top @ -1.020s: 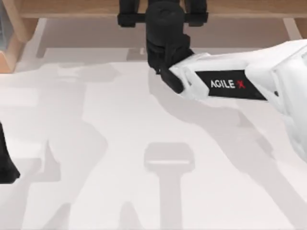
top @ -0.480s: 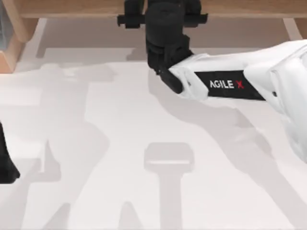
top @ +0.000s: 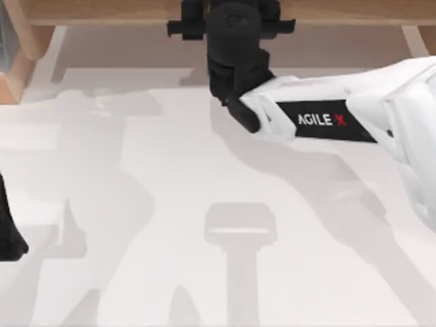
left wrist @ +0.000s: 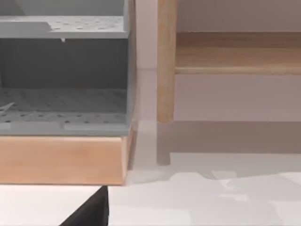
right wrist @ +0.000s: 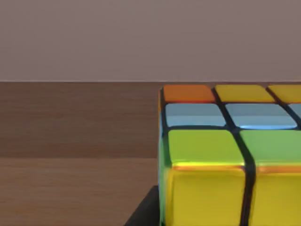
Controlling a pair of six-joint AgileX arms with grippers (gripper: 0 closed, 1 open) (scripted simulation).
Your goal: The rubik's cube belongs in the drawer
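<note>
At the white table's (top: 170,204) far edge, right end effector (top: 231,27), perhaps above wooden furniture (top: 102,10).

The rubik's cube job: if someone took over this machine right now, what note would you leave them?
Right gripper: reaching to the table's far edge, over the wooden drawer. The rubik's cube sits close before its wrist camera, above a wooden surface; whether the fingers are clamped on it cannot be told.
Left gripper: parked at the table's left edge.
Done: right gripper brought to the cube at the wooden unit.
Left: confirm grip, put the cube in the drawer.
</note>
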